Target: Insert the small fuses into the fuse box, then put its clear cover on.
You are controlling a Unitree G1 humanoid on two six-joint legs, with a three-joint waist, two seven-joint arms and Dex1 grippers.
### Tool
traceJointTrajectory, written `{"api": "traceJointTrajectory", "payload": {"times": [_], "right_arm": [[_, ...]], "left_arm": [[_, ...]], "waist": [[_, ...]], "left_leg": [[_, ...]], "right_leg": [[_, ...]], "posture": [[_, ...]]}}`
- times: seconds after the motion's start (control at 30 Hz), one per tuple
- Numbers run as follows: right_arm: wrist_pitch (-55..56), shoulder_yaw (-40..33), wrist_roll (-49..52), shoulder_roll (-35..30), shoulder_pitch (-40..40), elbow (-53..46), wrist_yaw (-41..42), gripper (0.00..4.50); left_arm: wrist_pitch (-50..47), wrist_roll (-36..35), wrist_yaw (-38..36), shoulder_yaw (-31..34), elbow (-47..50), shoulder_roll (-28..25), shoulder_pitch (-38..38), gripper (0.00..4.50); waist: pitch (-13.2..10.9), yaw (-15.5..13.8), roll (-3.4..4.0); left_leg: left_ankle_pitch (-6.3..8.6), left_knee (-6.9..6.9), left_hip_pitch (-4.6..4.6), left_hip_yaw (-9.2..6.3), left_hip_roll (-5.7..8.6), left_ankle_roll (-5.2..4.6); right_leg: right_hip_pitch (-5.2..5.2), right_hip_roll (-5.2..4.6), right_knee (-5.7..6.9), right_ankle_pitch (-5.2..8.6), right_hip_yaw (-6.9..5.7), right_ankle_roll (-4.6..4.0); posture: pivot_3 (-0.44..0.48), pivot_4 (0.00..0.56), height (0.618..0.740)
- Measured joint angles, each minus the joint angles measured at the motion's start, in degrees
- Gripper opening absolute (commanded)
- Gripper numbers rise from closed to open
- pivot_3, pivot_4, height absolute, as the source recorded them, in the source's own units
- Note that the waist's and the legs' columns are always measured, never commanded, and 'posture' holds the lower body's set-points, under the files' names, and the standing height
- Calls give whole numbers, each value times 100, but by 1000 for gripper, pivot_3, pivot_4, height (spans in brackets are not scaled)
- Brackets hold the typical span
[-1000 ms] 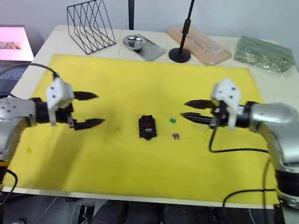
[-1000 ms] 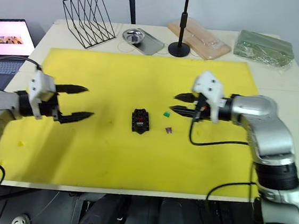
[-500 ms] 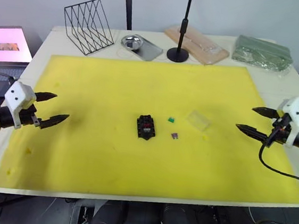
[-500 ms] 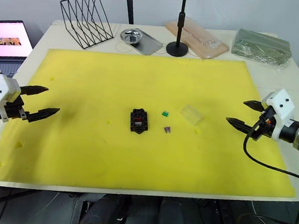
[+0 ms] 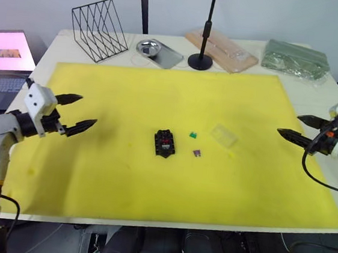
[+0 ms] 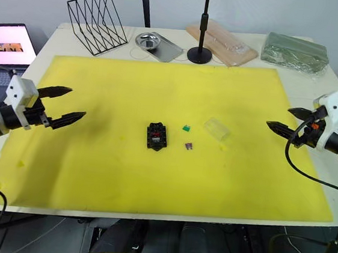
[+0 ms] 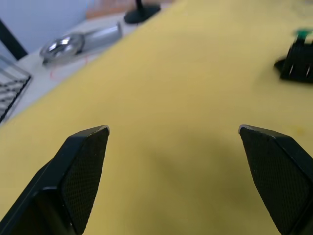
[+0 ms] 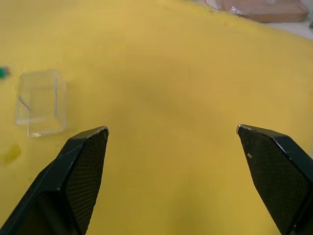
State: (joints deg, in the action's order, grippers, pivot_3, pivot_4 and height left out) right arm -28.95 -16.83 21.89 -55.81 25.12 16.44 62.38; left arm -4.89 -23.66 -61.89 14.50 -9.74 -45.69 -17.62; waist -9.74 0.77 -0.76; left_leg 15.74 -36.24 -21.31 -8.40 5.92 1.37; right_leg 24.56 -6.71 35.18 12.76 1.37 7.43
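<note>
Yellow foam mat (image 5: 151, 179) (soft) bears notched fuse box (image 5: 165, 143).

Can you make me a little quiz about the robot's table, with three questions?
1. True or false: the clear cover is already on the fuse box.
2. Which loose fuse lies nearer the fuse box's front end: (a) the green fuse or (b) the purple fuse?
3. Fill in: both the left gripper and the right gripper are ____ and hold nothing.

Key
1. False. The cover lies by itself on the yellow mat, apart from the box.
2. (b) the purple fuse.
3. open
</note>
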Motion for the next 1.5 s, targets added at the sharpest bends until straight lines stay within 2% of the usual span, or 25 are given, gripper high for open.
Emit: {"api": "traceJointTrajectory", "payload": {"times": [0.1,0.23,0.33,0.5,0.63,0.83,1.03,1.33,1.5], "right_arm": [[-571,112,259,22,131,-322,48,4487],[-1205,229,570,108,205,-710,-5,4487],[-1606,331,780,118,229,-1050,-28,4487],[-2446,401,1231,128,343,-1551,-175,4487],[-3506,372,1942,214,419,-2130,-367,4487],[-4944,18,3045,720,588,-2807,-1025,4487],[-5701,-44,3751,1140,448,-3379,-1623,4487],[-6136,-217,4099,1283,199,-3139,-2116,4487],[-6049,-467,4000,1228,56,-2372,-2219,4487]], "left_arm": [[-370,-222,-70,-2,454,-42,-14,4500],[-1050,-560,-480,-42,987,-359,36,4500],[-1230,-783,-759,-169,1459,-383,34,4500],[-1235,-894,-923,-365,2010,-315,209,4500],[-1077,-959,-935,-646,2806,53,659,4500],[-771,-943,-1012,-705,2904,129,826,4500],[-518,-774,-797,-931,2813,488,724,4500],[-47,-466,-771,-1371,2796,795,667,4500],[174,-181,-644,-1770,2623,1172,549,4500]], "waist": [[1,11,2],[0,8,1],[1,-11,2],[1,-3,3],[1,-5,1],[1,-33,1],[2,-110,1],[3,-152,0],[4,-151,0]], "left_leg": [[1,3,0,2,0,-2],[2,0,-1,5,-1,-3],[2,-2,-2,6,0,-3],[2,2,-1,7,-2,-4],[4,0,-2,11,-5,-8],[5,-3,-2,11,-5,-8],[5,-6,-3,13,-4,-9],[4,-10,-3,14,-4,-9],[4,-19,-2,16,-3,-10]], "right_leg": [[2,0,-2,0,1,0],[3,0,-1,0,2,0],[1,-1,-1,0,2,0],[2,0,-3,0,5,0],[2,0,-7,0,8,0],[0,1,-8,-2,7,-4],[0,1,-8,-4,6,-2],[-2,1,-8,-6,5,-3],[-6,4,-7,-11,6,-2]], "posture": [[0,150,740],[0,150,740],[0,150,740],[0,150,740],[0,150,740],[0,150,740],[0,150,740],[0,150,740],[0,150,740]]}}
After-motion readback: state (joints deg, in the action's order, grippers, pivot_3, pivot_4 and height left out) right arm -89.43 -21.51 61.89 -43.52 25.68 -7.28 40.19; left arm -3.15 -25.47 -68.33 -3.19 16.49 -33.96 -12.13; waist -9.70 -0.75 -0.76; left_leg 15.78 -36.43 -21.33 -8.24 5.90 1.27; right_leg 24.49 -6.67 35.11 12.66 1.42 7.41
